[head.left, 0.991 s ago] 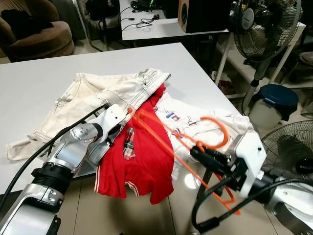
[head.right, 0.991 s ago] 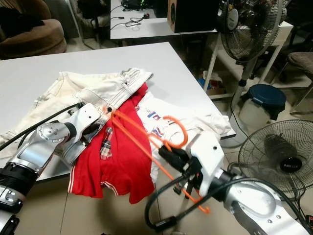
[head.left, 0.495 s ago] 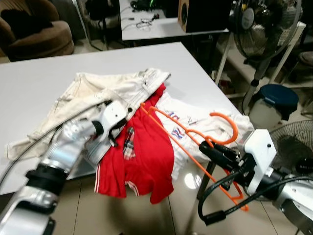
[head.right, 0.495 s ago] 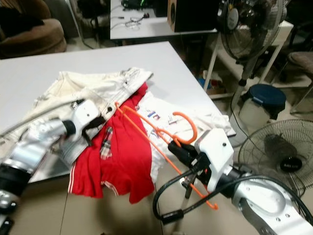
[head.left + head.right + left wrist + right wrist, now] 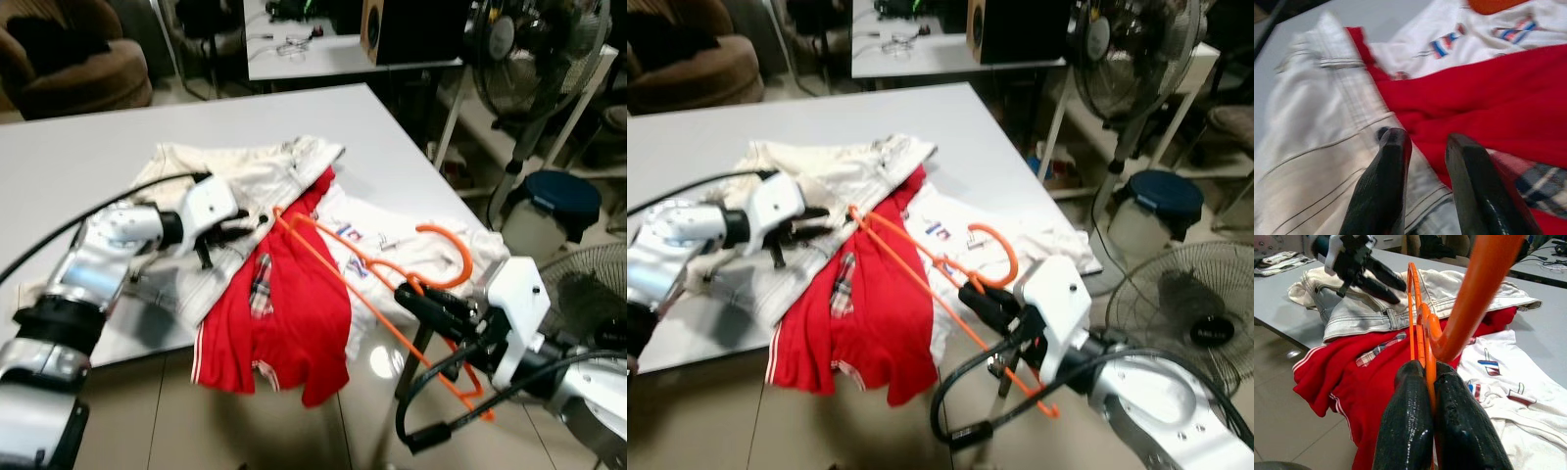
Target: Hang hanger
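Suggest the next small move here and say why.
Probably lower the left end effector onto the red shirt's collar and pinch it. Its fingers hang open over the pale trousers beside the red cloth, while the right end effector holds the orange hanger above.

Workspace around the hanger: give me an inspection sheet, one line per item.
Surface: white table, clothes piled at its near right corner.
Job's things: orange hanger, held above the clothes, hook up.
Clutter: cream trousers; red garment draped over the table edge; white printed shirt.
Grippers: right gripper shut on the hanger's neck; left gripper open, over the cream trousers beside the red garment.
Cables: black cables along both arms; loose leads on the far white desk.
Surroundings: two fans, lidded bucket, brown armchair, tiled floor.
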Tool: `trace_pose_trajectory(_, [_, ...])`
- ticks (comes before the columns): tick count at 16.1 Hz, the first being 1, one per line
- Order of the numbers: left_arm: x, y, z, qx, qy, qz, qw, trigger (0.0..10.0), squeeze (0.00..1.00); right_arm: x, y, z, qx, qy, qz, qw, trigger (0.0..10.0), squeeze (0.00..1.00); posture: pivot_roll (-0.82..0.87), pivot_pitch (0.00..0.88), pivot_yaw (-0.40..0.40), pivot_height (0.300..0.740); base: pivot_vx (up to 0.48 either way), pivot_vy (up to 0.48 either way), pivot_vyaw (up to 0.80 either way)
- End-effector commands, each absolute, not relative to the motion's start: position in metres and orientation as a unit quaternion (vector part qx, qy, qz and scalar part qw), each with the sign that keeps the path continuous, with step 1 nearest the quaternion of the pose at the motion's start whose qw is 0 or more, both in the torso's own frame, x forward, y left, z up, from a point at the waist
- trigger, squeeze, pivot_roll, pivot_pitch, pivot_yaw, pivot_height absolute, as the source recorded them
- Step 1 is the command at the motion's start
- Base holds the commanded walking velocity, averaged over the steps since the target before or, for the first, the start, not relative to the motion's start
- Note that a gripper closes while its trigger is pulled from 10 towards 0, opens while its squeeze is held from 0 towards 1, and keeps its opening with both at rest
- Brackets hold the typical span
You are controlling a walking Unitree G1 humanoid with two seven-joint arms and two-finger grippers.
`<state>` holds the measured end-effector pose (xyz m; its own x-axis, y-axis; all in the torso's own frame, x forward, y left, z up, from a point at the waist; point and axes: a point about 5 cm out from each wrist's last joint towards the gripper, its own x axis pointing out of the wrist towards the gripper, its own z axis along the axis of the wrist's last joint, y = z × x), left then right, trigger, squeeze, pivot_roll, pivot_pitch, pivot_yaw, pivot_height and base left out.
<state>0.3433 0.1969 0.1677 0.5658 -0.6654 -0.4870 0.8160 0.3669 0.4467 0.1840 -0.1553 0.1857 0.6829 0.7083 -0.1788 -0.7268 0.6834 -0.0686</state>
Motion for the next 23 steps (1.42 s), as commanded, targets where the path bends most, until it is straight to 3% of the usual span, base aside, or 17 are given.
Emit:
trace_pose_trajectory(1, [0.345,0.194,0.171,0.349,0.113,-0.465,0.806,10.0,1.00,0.184,-0.153,0.188,-0.064,0.063,0.402,0.911,10.0,0.00,-0.24,0.000,0.042,0.740,0.000,0.000,0.00])
trace_pose_trajectory(4, [0.350,0.191,0.157,0.359,0.146,-0.488,0.782,10.0,1.00,0.184,-0.152,0.187,-0.062,0.065,0.404,0.910,10.0,0.00,-0.24,0.000,0.056,0.740,0.000,0.000,0.00])
trace_pose_trajectory(8, [0.353,0.206,0.152,0.390,0.176,-0.456,0.780,10.0,0.99,0.181,-0.152,0.186,-0.059,0.070,0.406,0.909,10.0,0.00,-0.25,0.000,0.060,0.740,0.000,0.000,0.00])
trace_pose_trajectory(9, [0.354,0.213,0.150,0.391,0.194,-0.445,0.782,10.0,0.00,0.180,-0.151,0.186,-0.058,0.073,0.409,0.908,10.0,0.00,-0.25,0.000,0.059,0.740,0.000,0.000,0.00])
trace_pose_trajectory(14, [0.358,0.234,0.150,0.390,0.231,-0.404,0.794,10.0,0.00,0.180,-0.152,0.186,-0.058,0.078,0.419,0.903,10.0,0.00,-0.25,0.000,0.050,0.740,0.000,0.000,0.00])
trace_pose_trajectory(17, [0.359,0.226,0.143,0.376,0.230,-0.418,0.794,10.0,0.00,0.179,-0.151,0.186,-0.056,0.080,0.425,0.900,10.0,0.00,-0.24,0.000,0.054,0.740,0.000,0.000,0.00])
trace_pose_trajectory(21, [0.367,0.205,0.150,0.341,0.175,-0.424,0.821,10.0,0.00,0.179,-0.151,0.186,-0.053,0.079,0.421,0.902,10.0,0.00,-0.25,0.000,0.056,0.740,0.000,0.000,0.00])
trace_pose_trajectory(23, [0.366,0.204,0.144,0.364,0.190,-0.424,0.807,10.0,0.00,0.178,-0.152,0.186,-0.054,0.080,0.421,0.902,10.0,0.00,-0.25,0.000,0.057,0.740,0.000,0.000,0.00])
